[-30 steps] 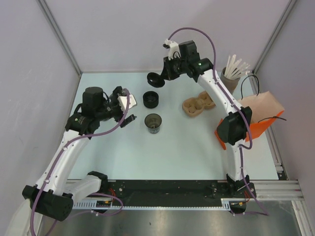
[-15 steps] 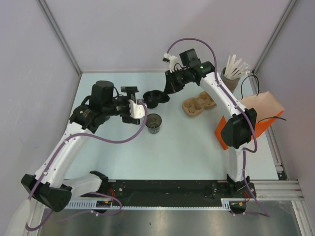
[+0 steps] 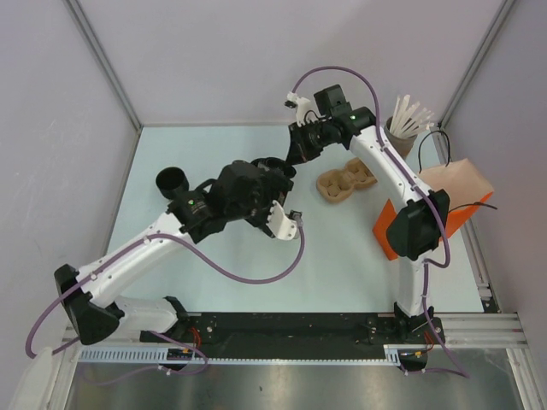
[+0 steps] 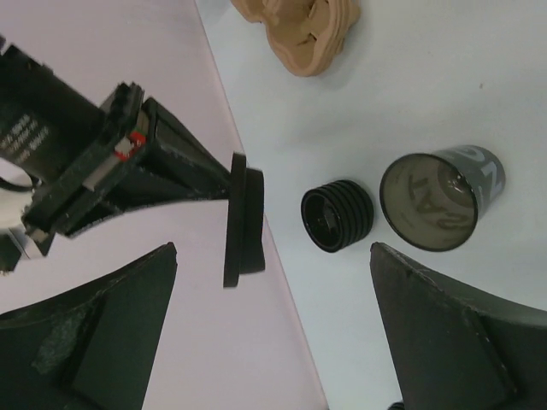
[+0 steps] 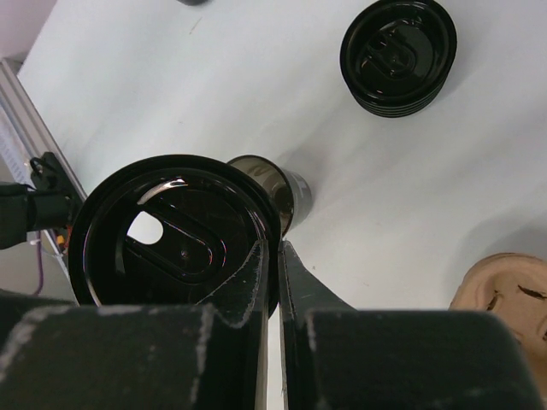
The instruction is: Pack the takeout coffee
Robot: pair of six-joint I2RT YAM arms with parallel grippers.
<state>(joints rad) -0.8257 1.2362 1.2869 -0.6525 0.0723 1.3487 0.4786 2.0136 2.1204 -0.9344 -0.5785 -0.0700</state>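
L gripper [image 4: 273,252]: fingers wide apart, nothing in them. It hangs over the middle of the table [image 3: 342,256], looking down at the cup & the lid stack.
Lid [image 5: 175,231]: round, black, w/ a small sip hole. It is up in the air, not on the cup.
R gripper [image 5: 275,265]: fingers pressed together on the lid's rim, at the back of the table.
Lid stack [image 4: 336,215]: black lids piled up on the table, just beside the cup.
Cup [image 4: 432,201]: small & dark, grey-brown inside. It stands upright on the table w/ its top open, under the L gripper.
Cardboard cup carrier [image 3: 344,180]: brown, flat on the table, right of the cup.
Tub of white sticks [image 3: 400,130]: back right corner.
Orange bag [image 3: 449,213]: right edge, partly behind the R arm.
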